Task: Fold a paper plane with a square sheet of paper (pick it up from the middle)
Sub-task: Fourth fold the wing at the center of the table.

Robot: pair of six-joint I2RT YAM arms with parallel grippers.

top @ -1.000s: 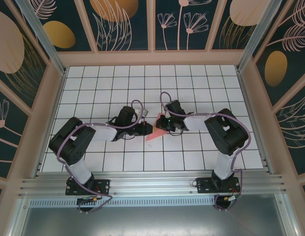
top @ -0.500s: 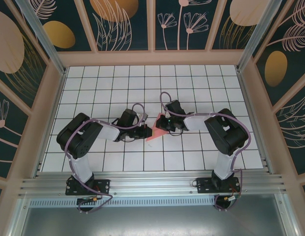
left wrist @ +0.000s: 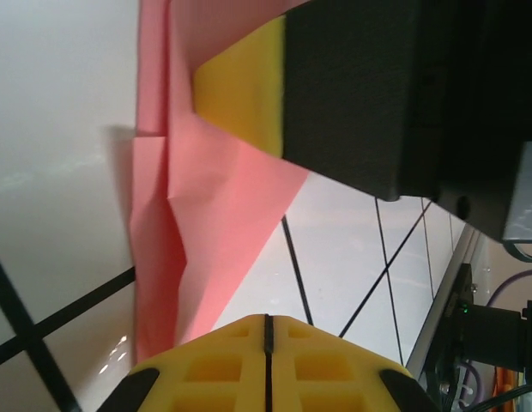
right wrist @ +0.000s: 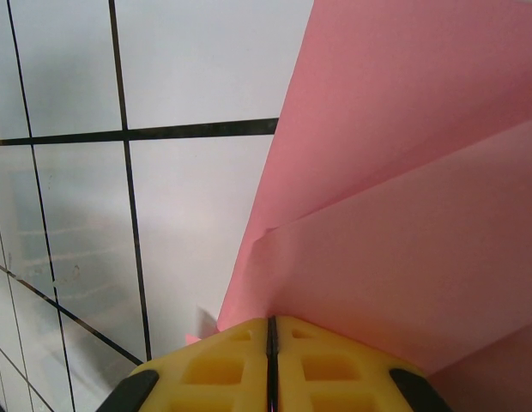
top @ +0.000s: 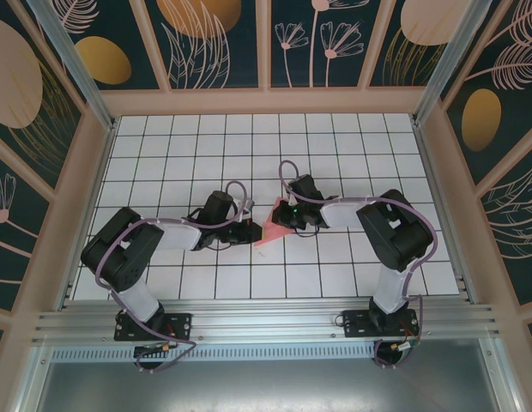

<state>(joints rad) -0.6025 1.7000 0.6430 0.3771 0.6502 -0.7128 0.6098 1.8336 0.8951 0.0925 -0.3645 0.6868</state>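
White tabletop with a black grid (top: 352, 146), flat. Pale peach frame (top: 266, 101) runs round it. Dark teal wall panels with peach leaf and flower prints (top: 326, 43) stand behind and at both sides. Silver aluminium rail (top: 266, 324) runs along the near edge.

Both arms folded in low, grippers nearly tip to tip mid-table.
Left arm (top: 124, 253): elbow out left, forearm running right, low over the table. Left gripper (top: 250, 230) points right, and its fingers (left wrist: 223, 365) are closed seam to seam in the wrist view; can't tell if they nip anything. Right arm (top: 396, 236) mirrors it: elbow out right, forearm running left. Right gripper (top: 280, 225) points left, its fingers (right wrist: 322, 365) pinched together on the folded pink paper (right wrist: 403, 172). Left wrist view has one right-gripper yellow pad (left wrist: 244, 86) close ahead of the left fingertips.
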